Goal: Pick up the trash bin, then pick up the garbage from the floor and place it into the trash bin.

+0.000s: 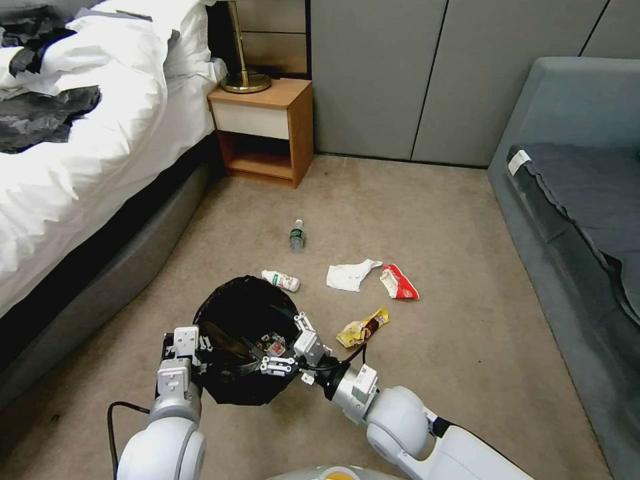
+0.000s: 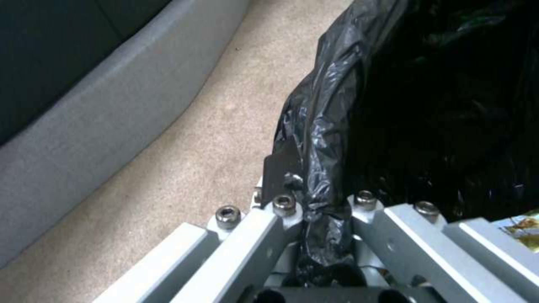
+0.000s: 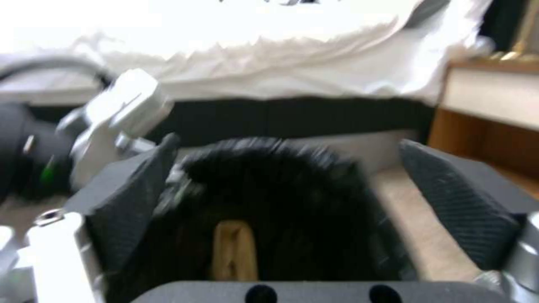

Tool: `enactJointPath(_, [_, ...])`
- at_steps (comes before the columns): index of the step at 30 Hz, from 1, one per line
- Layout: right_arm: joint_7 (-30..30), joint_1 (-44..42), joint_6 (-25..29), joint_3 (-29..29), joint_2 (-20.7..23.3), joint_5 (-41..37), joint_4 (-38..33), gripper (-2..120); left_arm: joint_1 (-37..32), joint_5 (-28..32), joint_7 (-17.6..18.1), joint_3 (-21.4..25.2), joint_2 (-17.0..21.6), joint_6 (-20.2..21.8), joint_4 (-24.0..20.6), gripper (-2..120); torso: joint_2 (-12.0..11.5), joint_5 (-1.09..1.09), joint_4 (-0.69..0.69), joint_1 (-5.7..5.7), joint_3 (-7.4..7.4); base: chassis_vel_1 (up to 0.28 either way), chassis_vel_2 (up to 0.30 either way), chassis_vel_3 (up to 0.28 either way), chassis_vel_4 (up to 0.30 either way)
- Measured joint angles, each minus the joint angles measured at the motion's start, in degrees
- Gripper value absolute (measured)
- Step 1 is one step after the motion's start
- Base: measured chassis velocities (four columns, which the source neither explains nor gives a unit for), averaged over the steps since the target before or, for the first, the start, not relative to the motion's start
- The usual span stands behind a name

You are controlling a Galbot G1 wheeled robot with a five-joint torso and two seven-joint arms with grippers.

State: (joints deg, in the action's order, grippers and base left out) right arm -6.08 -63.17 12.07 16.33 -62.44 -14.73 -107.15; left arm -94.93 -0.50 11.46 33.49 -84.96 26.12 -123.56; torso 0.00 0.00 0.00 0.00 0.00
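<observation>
Head view: trash bin (image 1: 243,333) with black liner on carpet (image 1: 467,320) right in front of robot, beside bed (image 1: 80,167). Left hand (image 1: 189,343) clamped on bin's near-left rim. Right hand (image 1: 288,347) over bin mouth, fingers spread apart. Garbage still on floor past bin: white bottle (image 1: 281,280), clear bottle (image 1: 297,235), tissue (image 1: 350,274), red wrapper (image 1: 399,281), yellow wrapper (image 1: 363,327).

Left wrist view: left hand (image 2: 314,210) pinching bunched liner at trash bin (image 2: 438,105) rim.

Right wrist view: right hand (image 3: 292,202) wide open, blurry; trash bin (image 3: 269,189) below, tan piece (image 3: 234,250) inside.
</observation>
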Motion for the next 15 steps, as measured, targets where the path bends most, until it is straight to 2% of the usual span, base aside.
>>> enactJointPath(3, [2.4,-1.0,-0.7,-2.5,0.3,0.4,-3.5,99,-0.1,0.0,0.0,0.2,0.1,0.0,0.3,0,0.0,0.0,0.0,0.0,0.0,0.0,0.0,0.0,0.0])
enactJointPath(5, [7.0,-3.8,-2.6,-6.5,0.3,2.0,-8.3,100,-0.1,0.0,0.0,0.6,0.2,0.0,0.5,0,0.0,0.0,0.01,0.0,0.0,0.0,0.0,0.0,0.0])
enactJointPath(9, [9.7,-6.2,-4.1,-9.5,-0.1,3.3,-10.7,100,-0.1,0.2,-0.1,0.9,0.3,0.0,0.5,0,0.0,-0.01,-0.01,0.0,0.0,0.0,0.0,0.0,0.0])
enactJointPath(11, [12.3,-10.7,-5.1,-14.3,-1.3,5.6,-13.1,100,-0.1,0.5,-0.1,1.4,0.6,0.0,0.5,0,0.0,0.0,-0.01,0.0,0.0,0.0,0.0,0.0,0.0])
enactJointPath(13, [12.6,-11.8,-5.2,-15.3,-1.6,6.1,-13.5,100,-0.1,0.6,-0.1,1.5,0.7,0.0,0.5,0,0.0,0.0,-0.01,0.0,0.0,0.0,0.0,0.0,0.0])
enactJointPath(15, [14.0,-18.3,-4.7,-20.8,-4.2,7.9,-14.6,100,-0.2,0.9,-0.1,1.9,0.7,0.0,0.5,0,0.0,0.0,-0.01,0.0,0.0,0.0,0.0,0.0,0.0])
